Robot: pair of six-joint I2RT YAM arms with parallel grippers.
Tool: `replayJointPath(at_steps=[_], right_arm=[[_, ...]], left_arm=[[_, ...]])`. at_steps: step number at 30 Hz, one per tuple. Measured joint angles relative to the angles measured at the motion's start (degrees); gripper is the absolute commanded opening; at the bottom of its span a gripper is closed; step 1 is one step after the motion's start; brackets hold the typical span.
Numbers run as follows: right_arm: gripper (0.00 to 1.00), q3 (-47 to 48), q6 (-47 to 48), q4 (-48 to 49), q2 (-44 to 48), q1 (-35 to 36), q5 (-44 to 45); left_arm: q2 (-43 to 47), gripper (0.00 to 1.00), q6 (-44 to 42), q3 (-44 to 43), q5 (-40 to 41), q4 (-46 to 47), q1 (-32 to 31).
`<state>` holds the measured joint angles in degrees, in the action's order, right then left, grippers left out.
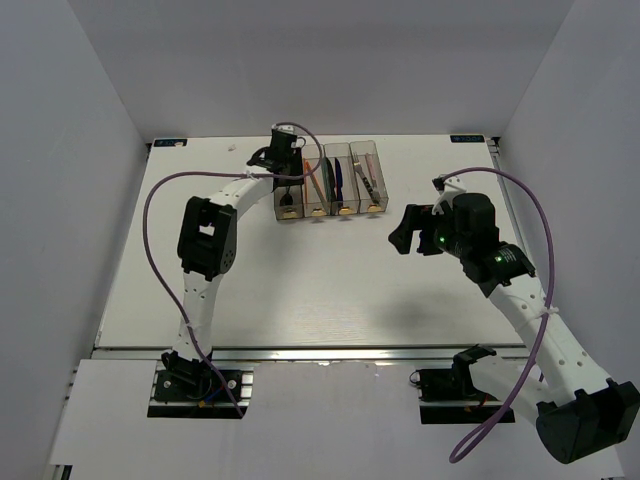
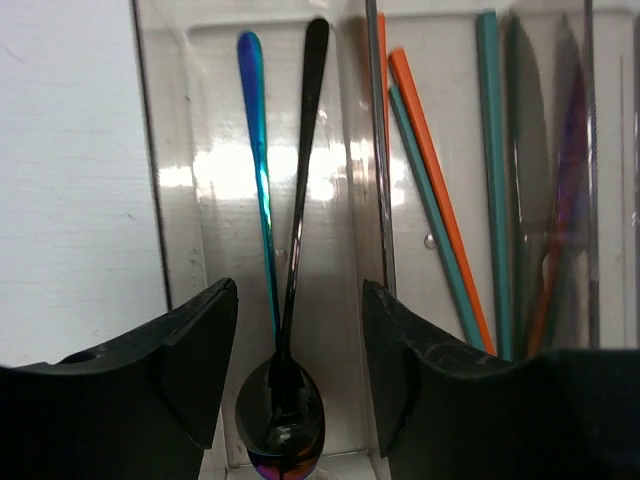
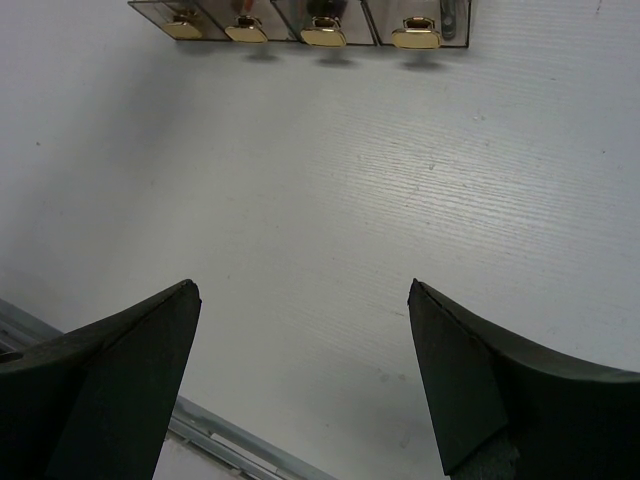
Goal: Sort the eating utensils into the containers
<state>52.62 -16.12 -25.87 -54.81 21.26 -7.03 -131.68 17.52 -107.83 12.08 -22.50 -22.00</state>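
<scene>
The containers, a row of translucent bins with yellow tabs, stand at the table's far middle. My left gripper hangs over the leftmost bin, jaws open. Below them a black spoon lies in that bin, touching neither finger, with a blue spoon beside it. The bin to the right holds orange and teal chopsticks, and further right are knives. My right gripper hovers open and empty over bare table, nearer than the bins.
The white table is walled by white panels on the left, right and back. A metal rail runs along its near edge. Purple cables loop from both arms.
</scene>
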Motion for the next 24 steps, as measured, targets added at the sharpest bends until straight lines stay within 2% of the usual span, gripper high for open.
replayJointPath(at_steps=[2,3,5,6,7,13,20,24], right_arm=[[0.89,0.0,0.0,0.13,0.0,0.02,0.0],[0.89,0.0,0.0,0.24,0.0,0.02,0.0],[0.89,0.0,0.02,0.35,0.0,0.04,0.15],[0.89,0.0,0.07,0.33,0.0,0.04,0.52],[0.89,0.0,0.07,0.33,0.02,0.04,0.96],[0.89,0.85,0.5,-0.9,2.47,0.07,7.41],[0.89,4.26,2.16,-4.61,9.73,0.15,15.47],[0.89,4.24,3.39,-6.29,13.62,0.15,17.79]], left_arm=[[0.24,0.68,0.42,-1.09,0.61,-0.2,0.0],[0.72,0.75,0.7,-1.09,1.05,-0.37,0.04],[2.34,0.82,1.38,-0.46,1.55,-0.94,0.07],[3.69,0.95,1.79,0.2,1.84,-1.2,0.09],[5.6,0.96,2.21,1.14,2.27,-1.36,0.04],[25.16,0.98,6.97,9.53,8.63,-5.62,-0.07],[59.25,0.98,11.45,31.87,17.75,-10.19,-0.13],[72.19,0.98,11.67,41.2,22.49,-13.22,-0.13]])
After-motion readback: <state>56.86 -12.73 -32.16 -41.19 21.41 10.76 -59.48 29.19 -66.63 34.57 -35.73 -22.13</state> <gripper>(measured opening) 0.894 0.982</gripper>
